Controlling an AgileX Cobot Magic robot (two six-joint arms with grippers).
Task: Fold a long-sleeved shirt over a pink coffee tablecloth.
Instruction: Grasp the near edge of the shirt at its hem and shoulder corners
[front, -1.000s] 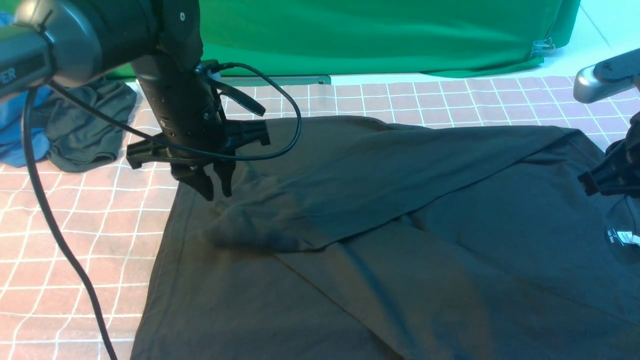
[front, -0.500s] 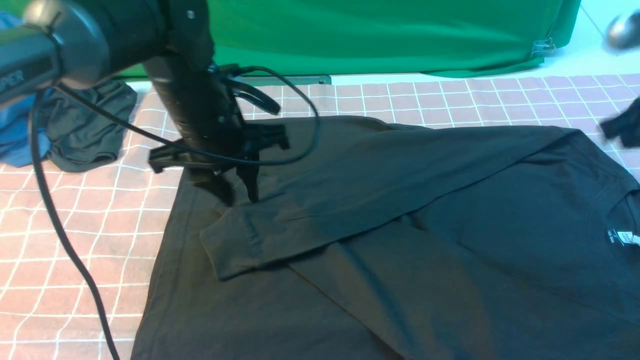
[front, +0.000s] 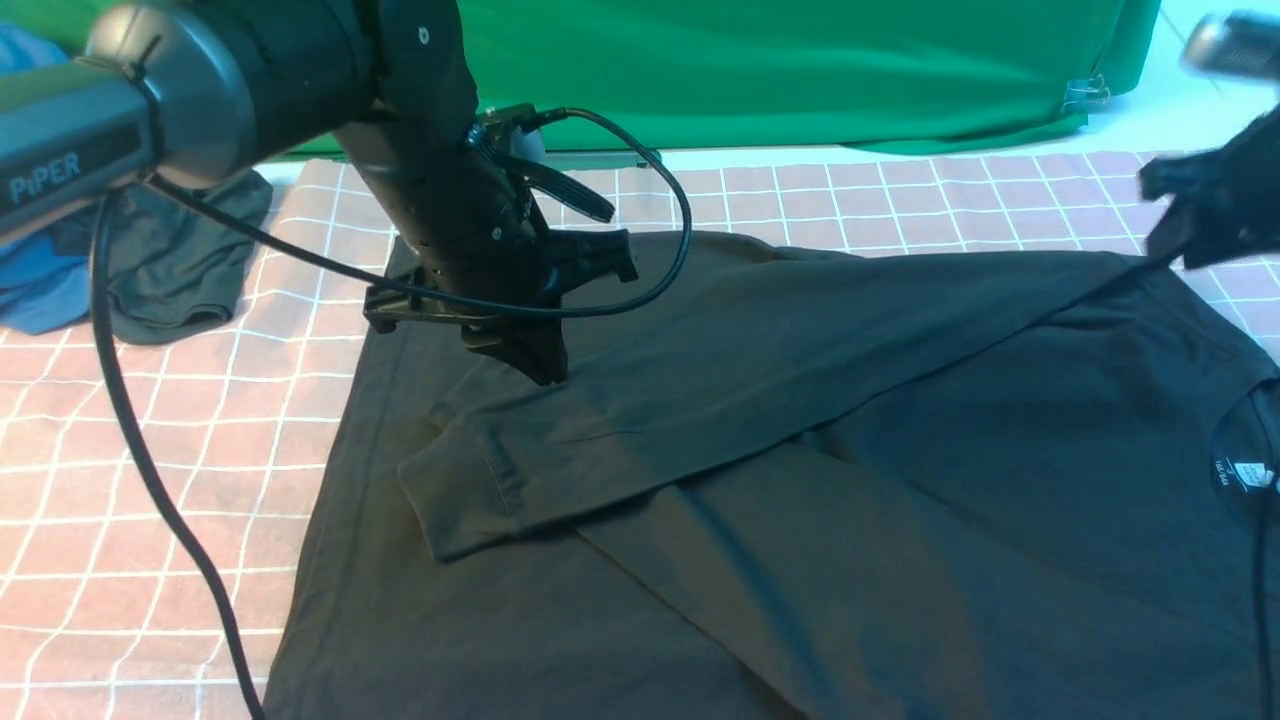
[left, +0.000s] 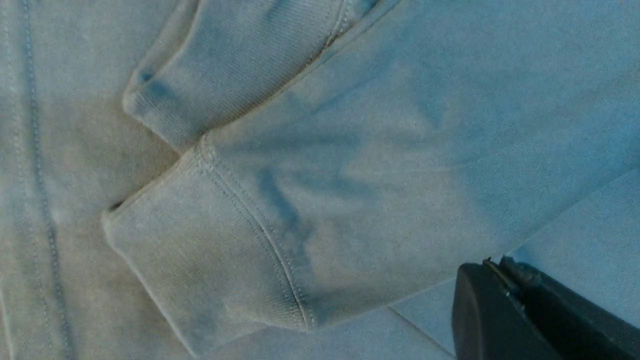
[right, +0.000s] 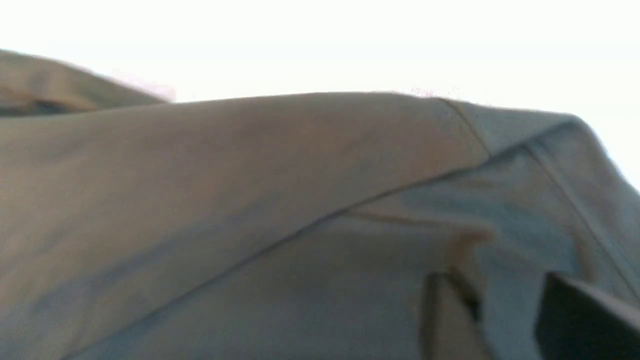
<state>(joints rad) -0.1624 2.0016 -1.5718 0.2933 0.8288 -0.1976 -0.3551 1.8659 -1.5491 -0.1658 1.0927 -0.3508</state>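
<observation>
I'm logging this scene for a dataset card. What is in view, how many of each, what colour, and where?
long-sleeved shirt: one, black, spread on the tablecloth, a sleeve folded across its body
pink coffee tablecloth: one, pink with a white grid, under the shirt
dark grey garment: one, crumpled, far left
blue garment: one, blue, beside the grey one
green backdrop: one, green, behind the table
clip: one, silver, on the backdrop's right end
cables: two runs, black, along the left arm
left gripper: one, black, shut, over the sleeve
right gripper: one, black, open, by the shirt's shoulder

place: robot lab | signs: clipped green backdrop (front: 800, 70); gridded pink cloth (front: 150, 430); piper arm (front: 250, 80)
</observation>
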